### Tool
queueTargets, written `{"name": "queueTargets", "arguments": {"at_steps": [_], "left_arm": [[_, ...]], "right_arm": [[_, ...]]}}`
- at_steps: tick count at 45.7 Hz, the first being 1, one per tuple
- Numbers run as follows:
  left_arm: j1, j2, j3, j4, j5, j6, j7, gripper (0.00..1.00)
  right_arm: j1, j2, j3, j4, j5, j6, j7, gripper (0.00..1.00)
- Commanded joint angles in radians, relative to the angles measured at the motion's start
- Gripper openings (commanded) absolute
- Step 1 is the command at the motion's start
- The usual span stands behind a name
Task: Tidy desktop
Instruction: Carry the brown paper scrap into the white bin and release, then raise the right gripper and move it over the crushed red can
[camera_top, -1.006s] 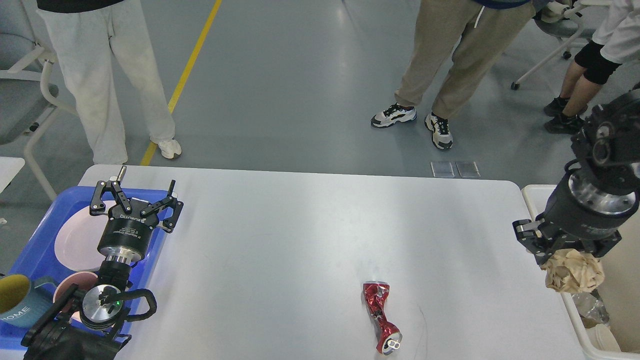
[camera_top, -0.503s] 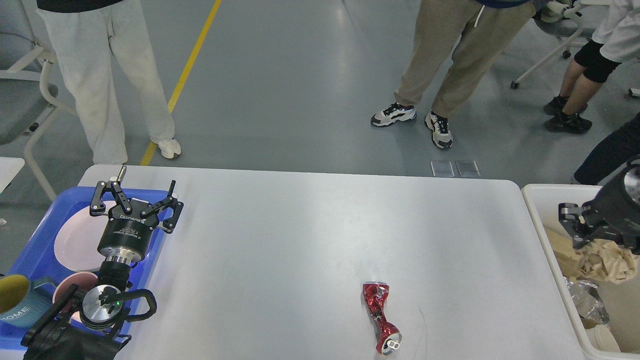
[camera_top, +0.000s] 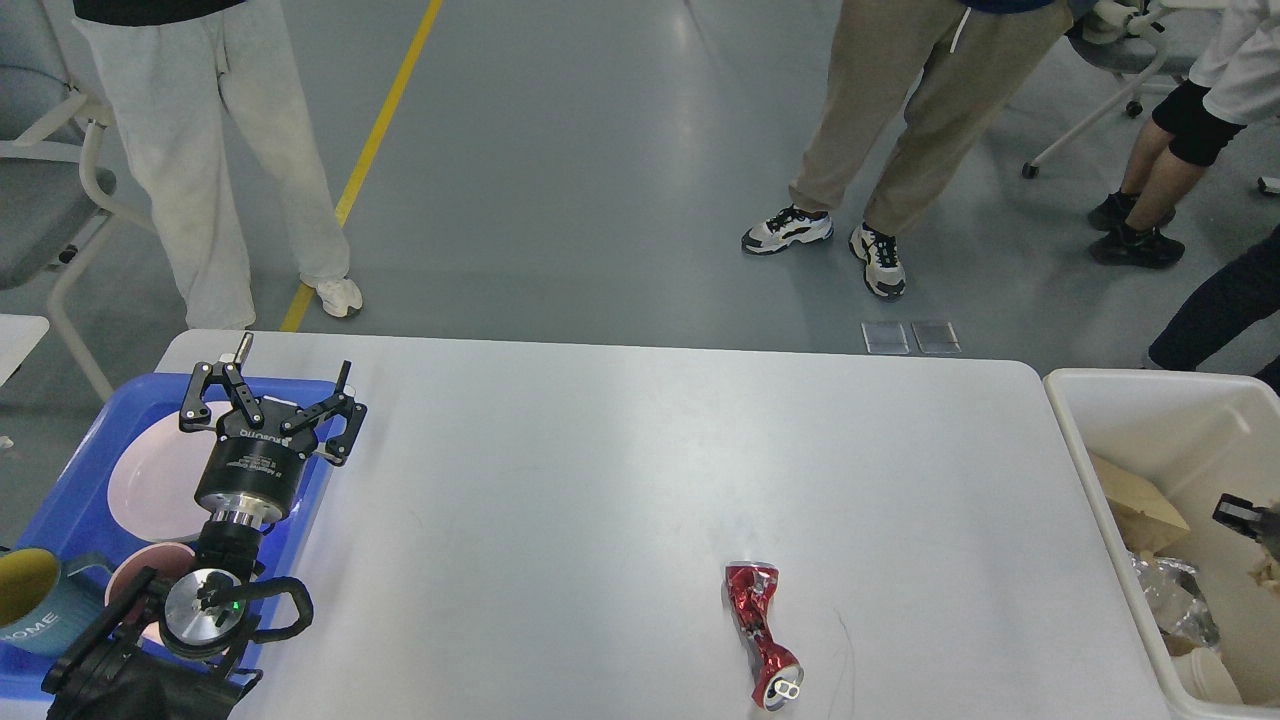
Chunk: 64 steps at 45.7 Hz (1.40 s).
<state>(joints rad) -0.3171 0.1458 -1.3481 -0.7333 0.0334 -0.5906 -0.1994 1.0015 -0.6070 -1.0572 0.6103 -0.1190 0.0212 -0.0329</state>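
Note:
The white desktop (camera_top: 600, 470) fills the middle of the head view. A crushed red can (camera_top: 762, 632) lies on it near the front, right of centre. My left gripper (camera_top: 280, 388) is open and empty, held over the blue tray at the desktop's left edge. Only a small black part of my right gripper (camera_top: 1243, 514) shows at the right edge, over the white bin (camera_top: 1100, 395); a scrap of brown paper (camera_top: 1268, 574) shows just below it. Its fingers cannot be told apart.
The blue tray holds a pink plate (camera_top: 150, 480), a pink bowl (camera_top: 135, 580) and a blue cup (camera_top: 35, 600). The white bin holds cardboard (camera_top: 1135, 510) and plastic waste. Several people stand on the floor beyond the table.
My right gripper, holding a crumpled brown paper ball, moved right and down over the white bin and mostly left the view. The left arm and the can have not moved.

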Motion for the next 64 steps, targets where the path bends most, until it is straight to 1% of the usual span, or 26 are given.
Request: {"name": "queueTargets", "arguments": {"at_steps": [1,5,9,19,30,34,35,36,37,41,58,64], "left_arm": [[0.000,0.000,0.000,0.000,0.000,0.000,0.000,0.96],[0.000,0.000,0.000,0.000,0.000,0.000,0.000,0.96],[0.000,0.000,0.001,0.000,0.000,0.002,0.000,0.96],[0.000,0.000,0.000,0.000,0.000,0.002,0.000,0.96],[0.000,0.000,0.000,0.000,0.000,0.002,0.000,0.96],[0.000,0.000,0.000,0.000,0.000,0.002,0.000,0.96],[0.000,0.000,0.000,0.000,0.000,0.002,0.000,0.96],[0.000,0.000,0.000,0.000,0.000,0.002,0.000,0.96],[0.000,0.000,0.000,0.000,0.000,0.002,0.000,0.96],[0.000,0.000,0.000,0.000,0.000,0.002,0.000,0.96],[0.000,0.000,0.000,0.000,0.000,0.002,0.000,0.96],[0.000,0.000,0.000,0.000,0.000,0.002,0.000,0.96]], "right_arm": [[-0.268,0.127,0.124,-0.317,-0.001,-0.027,-0.001,0.00],[-0.397,0.208,0.154,-0.490,0.002,-0.033,-0.002,0.00],[-0.468,0.262,0.157,-0.581,0.009,-0.035,-0.002,0.00],[-0.503,0.288,0.170,-0.589,0.015,-0.069,-0.002,0.00],[-0.508,0.283,0.181,-0.587,0.015,-0.072,-0.004,0.00],[-0.508,0.279,0.180,-0.589,0.015,-0.089,-0.004,0.71],[-0.508,0.277,0.180,-0.589,0.015,-0.102,-0.004,0.86],[-0.508,0.279,0.178,-0.589,0.015,-0.119,-0.002,0.98],[-0.508,0.280,0.178,-0.589,0.015,-0.136,-0.004,1.00],[-0.514,0.285,0.178,-0.584,0.015,-0.173,-0.001,1.00],[-0.508,0.273,0.177,-0.581,0.015,-0.175,0.001,1.00],[-0.488,0.251,0.178,-0.540,0.009,-0.168,0.002,1.00]]}}
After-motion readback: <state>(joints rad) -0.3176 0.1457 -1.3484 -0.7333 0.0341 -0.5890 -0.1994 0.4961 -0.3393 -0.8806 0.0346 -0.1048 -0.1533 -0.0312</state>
